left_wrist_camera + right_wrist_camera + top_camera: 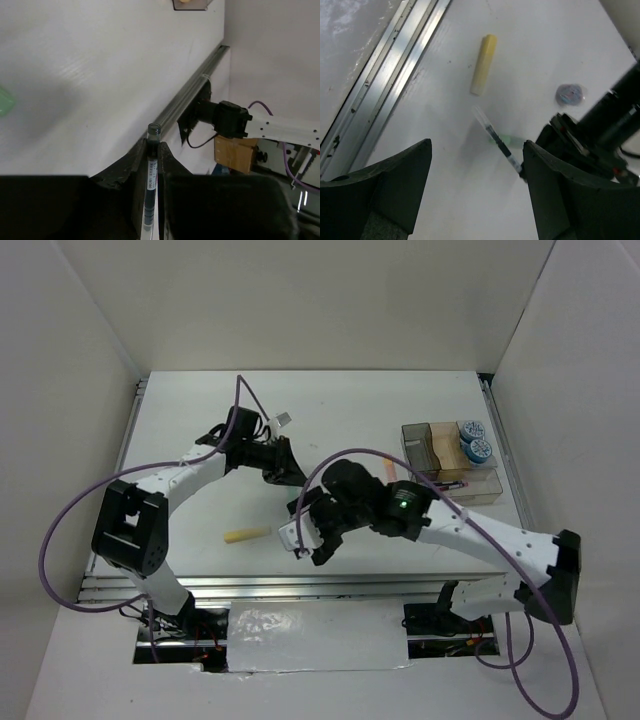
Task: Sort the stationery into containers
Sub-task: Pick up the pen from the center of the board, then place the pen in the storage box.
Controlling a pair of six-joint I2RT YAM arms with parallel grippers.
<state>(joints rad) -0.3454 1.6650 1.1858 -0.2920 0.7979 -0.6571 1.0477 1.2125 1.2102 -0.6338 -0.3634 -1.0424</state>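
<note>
Close to the near edge of the worktop [350, 410], left of its middle, a yellow highlighter [247, 534] lay on its side, untouched. Just beside it to the right hung the right hand [308, 540], its fingers spread wide with nothing between them, pointed down at the surface. A little farther in, over the middle of the worktop, the left hand [290, 468] was closed narrowly on a clear-barrelled pen [151, 175], whose free end stuck out beyond the fingertips toward the right hand. A blurred green item [5, 100] and a loose tape roll [571, 93] lay on the worktop around there. At the right side, about midway between front and back, stood the tinted box [425, 435], two tape rolls [471, 429] already in one compartment. The step in hand looked like a transfer of the pen between hands, the box being on the right arm's side. The next move probably called for the right hand to line up with the pen's free end and close on it before the left let go.
</note>
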